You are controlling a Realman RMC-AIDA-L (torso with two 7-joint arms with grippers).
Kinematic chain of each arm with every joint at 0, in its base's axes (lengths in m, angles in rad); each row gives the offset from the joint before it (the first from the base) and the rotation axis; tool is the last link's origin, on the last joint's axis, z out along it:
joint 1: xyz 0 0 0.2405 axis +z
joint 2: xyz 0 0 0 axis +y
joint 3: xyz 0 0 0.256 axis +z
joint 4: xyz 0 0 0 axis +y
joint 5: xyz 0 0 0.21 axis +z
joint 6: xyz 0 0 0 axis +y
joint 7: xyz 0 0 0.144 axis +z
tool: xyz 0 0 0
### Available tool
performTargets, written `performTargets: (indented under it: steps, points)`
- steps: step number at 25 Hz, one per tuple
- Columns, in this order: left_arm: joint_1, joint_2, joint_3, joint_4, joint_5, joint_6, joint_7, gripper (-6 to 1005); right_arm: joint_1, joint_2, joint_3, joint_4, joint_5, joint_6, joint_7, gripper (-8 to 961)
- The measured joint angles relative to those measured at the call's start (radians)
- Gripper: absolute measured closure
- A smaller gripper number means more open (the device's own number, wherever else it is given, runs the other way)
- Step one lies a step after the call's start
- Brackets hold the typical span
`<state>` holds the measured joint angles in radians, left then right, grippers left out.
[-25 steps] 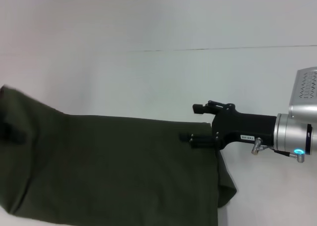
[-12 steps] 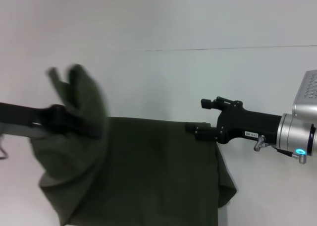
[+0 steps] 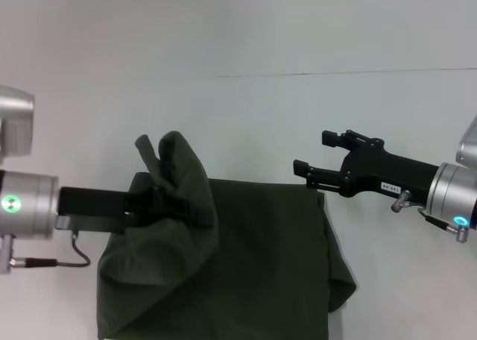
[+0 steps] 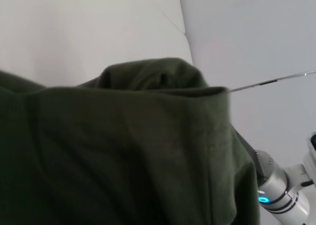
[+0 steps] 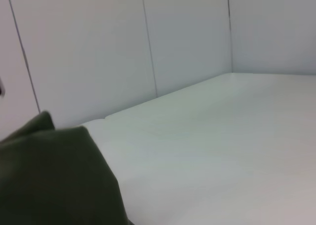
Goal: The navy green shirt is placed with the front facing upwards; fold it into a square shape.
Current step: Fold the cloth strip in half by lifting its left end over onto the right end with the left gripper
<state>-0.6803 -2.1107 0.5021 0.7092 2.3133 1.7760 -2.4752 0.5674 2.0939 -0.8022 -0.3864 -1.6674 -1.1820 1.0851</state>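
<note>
Left gripper clamps a raised fold of the shirt at 9 o'clock. Right gripper, jaws apart, hovers at 2 o'clock above the shirt's corner.

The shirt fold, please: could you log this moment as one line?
left claw: shut on shirt, edge lifted over middle | right claw: open, above far right corner | fold: unfinished

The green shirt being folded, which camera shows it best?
The head view: it shows most of the navy green shirt spread on the table, with the left hand lifting one side over. The left wrist view shows only bunched fabric up close; the right wrist view catches just one corner.
</note>
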Motion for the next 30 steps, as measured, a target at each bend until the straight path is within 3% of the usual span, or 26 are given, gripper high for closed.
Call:
performTargets:
  steps: [7, 14, 25, 28, 30]
  points:
    - [0.001, -0.018, -0.003, -0.122, -0.016, -0.086, 0.078, 897, -0.002, 0.001, 0.000, 0.001, 0.002, 0.000, -0.011, 27]
    - [0.005, -0.050, -0.007, -0.155, -0.018, -0.109, 0.143, 879, 0.001, 0.001, 0.000, 0.001, 0.012, 0.008, -0.011, 26]
    - [0.023, -0.051, -0.017, -0.263, -0.073, -0.198, 0.236, 851, 0.004, 0.003, 0.000, 0.000, 0.030, 0.009, -0.011, 26]
    - [0.041, -0.049, -0.018, -0.261, -0.114, -0.194, 0.250, 620, 0.003, 0.003, 0.000, 0.000, 0.042, 0.008, -0.011, 27]
    - [0.047, -0.047, -0.017, -0.257, -0.122, -0.186, 0.260, 524, -0.001, 0.003, 0.000, 0.000, 0.062, 0.005, -0.011, 27]
